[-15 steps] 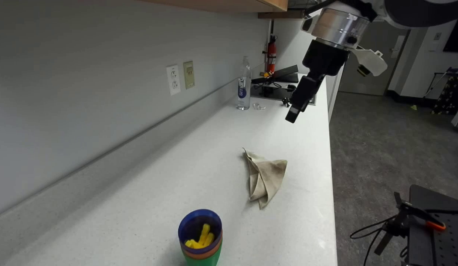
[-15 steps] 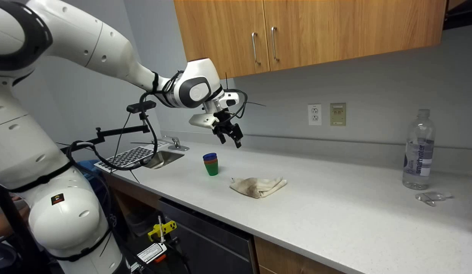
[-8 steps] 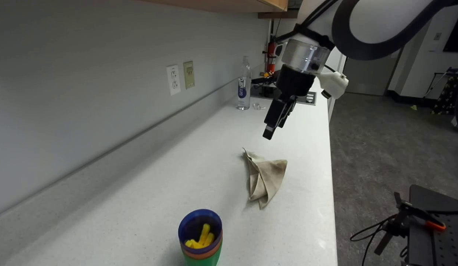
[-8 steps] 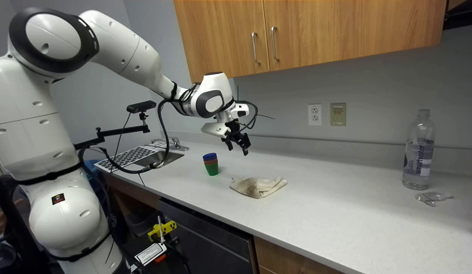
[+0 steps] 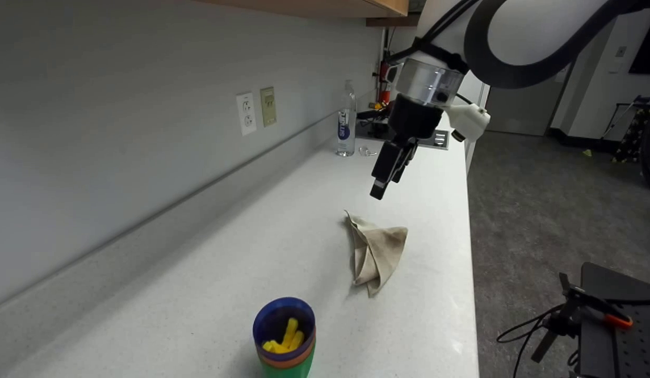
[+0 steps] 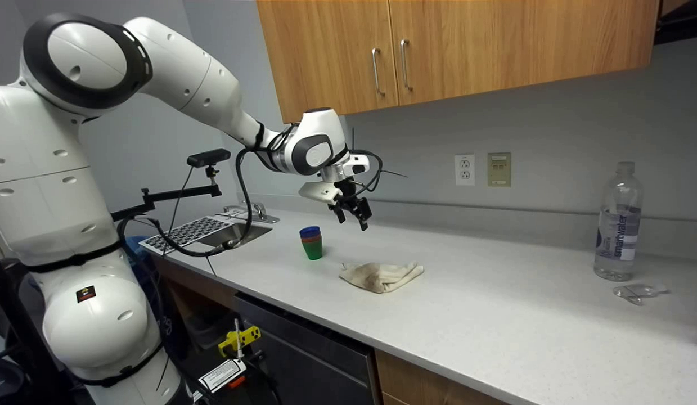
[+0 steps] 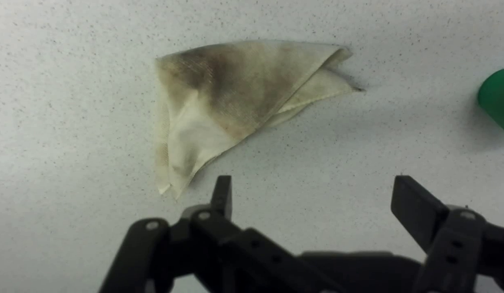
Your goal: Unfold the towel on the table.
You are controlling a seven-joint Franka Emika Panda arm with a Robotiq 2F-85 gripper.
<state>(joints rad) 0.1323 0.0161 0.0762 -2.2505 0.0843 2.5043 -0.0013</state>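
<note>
Towel (image 7: 243,93) folded, unfolding apparently not begun

Claw (image 7: 312,183) released — fingers (image 7: 416,211) spread, nothing between — hung above the counter (image 6: 494,320), apart from the towel. Towel lay bunched in overlapping folds on the counter, farther off and right of the cups (image 5: 290,367) in an exterior view. Progress: looked like the approach at most; no layer looked opened out. Remaining, by my read: a grip on a corner or edge, a lift, a pull to part the layers, then a flattening. Hidden: the towel's underside; layer count couldn't be told. Claw's height over the towel was about a hand's length. Cups ran off the bottom edge in that view, off the right edge in the wrist view. Yellow bits (image 5: 290,333) inside couldn't be identified.
</note>
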